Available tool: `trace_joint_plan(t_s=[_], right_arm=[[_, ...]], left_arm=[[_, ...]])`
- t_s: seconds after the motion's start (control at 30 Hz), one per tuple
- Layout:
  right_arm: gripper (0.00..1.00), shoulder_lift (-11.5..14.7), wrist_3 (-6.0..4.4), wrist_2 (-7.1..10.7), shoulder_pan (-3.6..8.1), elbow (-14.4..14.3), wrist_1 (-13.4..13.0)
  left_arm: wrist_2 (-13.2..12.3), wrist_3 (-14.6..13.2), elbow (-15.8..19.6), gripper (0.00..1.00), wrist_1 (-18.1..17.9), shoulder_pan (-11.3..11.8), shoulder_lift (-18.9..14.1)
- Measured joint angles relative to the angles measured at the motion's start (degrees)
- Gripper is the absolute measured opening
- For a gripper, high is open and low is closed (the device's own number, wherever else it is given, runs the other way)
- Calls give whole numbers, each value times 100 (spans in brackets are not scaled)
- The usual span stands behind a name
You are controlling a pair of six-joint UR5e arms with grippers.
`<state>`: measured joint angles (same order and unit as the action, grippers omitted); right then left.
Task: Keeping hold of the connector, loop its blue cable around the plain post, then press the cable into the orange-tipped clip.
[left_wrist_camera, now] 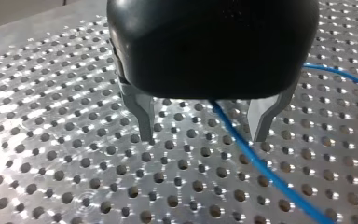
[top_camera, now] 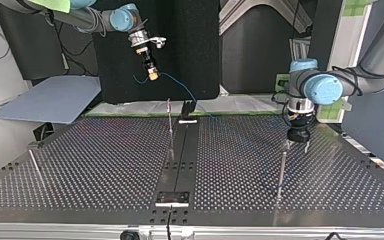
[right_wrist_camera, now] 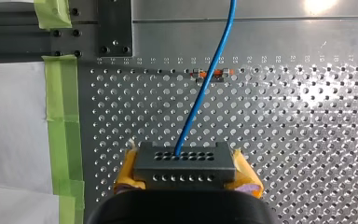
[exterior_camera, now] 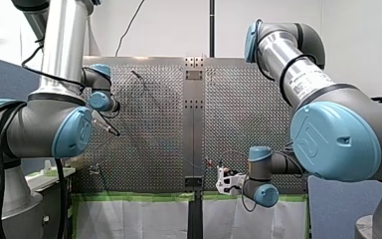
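Observation:
In the right wrist view my right gripper (right_wrist_camera: 184, 184) has its yellow pads shut on the grey connector (right_wrist_camera: 184, 163). The blue cable (right_wrist_camera: 209, 74) leaves the connector and runs ahead, passing over the orange-tipped clip (right_wrist_camera: 210, 73). In the top view my right gripper (top_camera: 152, 75) holds the connector high above the table's far edge. The clip (top_camera: 169, 112) stands below it. My left gripper (left_wrist_camera: 204, 135) is open just above the plate, and the cable (left_wrist_camera: 261, 172) passes between its metal fingers (left_wrist_camera: 144, 116). The plain post (top_camera: 281, 170) stands just in front of my left gripper (top_camera: 297, 142).
A black clamp (top_camera: 187, 109) sits on the centre rail (top_camera: 180, 160) beside the clip. Another thin post (top_camera: 35, 167) leans at the top view's left. Green tape (right_wrist_camera: 60, 112) and white sheeting edge the plate next to my right gripper.

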<state>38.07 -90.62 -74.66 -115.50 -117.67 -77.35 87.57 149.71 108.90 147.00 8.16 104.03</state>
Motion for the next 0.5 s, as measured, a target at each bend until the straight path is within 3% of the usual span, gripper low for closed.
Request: trace_joint_plan(t_s=[0.23, 0.5], right_arm=[[0, -3, -1, -6, -11, 2, -11], [0, -5, 6, 1, -23, 2, -17]], left_arm=[[-28, 351, 5, 100, -22, 44, -128], [-176, 98, 206, 100, 163, -17, -277]])
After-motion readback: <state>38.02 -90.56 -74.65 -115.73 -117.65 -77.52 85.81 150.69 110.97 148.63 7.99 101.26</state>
